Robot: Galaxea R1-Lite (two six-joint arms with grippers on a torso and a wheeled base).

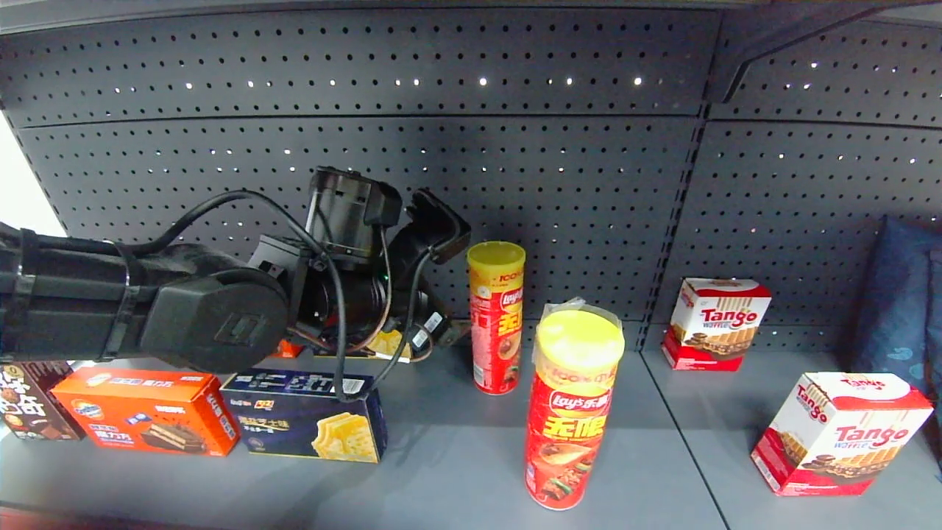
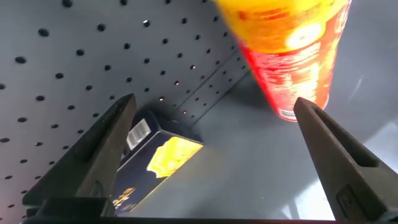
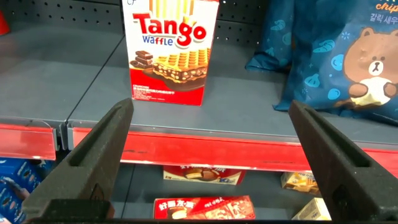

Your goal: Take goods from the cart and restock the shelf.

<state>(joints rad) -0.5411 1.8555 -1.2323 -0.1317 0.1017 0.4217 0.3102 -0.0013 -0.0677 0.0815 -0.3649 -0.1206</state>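
My left arm (image 1: 221, 309) reaches into the grey shelf (image 1: 456, 471) at the back left, near the pegboard wall. The left gripper (image 2: 214, 102) is open with nothing between its fingers. Beyond it a dark blue cracker box (image 2: 155, 162) lies against the pegboard, with a red chip can (image 2: 292, 56) beside it. That can (image 1: 497, 316) stands upright just right of the arm, and a bit of the box (image 1: 386, 344) peeks out behind the wrist. My right gripper (image 3: 211, 104) is open and empty, facing a waffle box (image 3: 169, 50) on a shelf.
A second chip can (image 1: 570, 408) stands nearer the front. Along the front left lie a blue cracker box (image 1: 309, 423), an orange box (image 1: 143, 412) and a brown one (image 1: 29, 401). Two waffle boxes (image 1: 714, 324) (image 1: 839, 430) and a blue bag (image 1: 901, 294) sit at the right.
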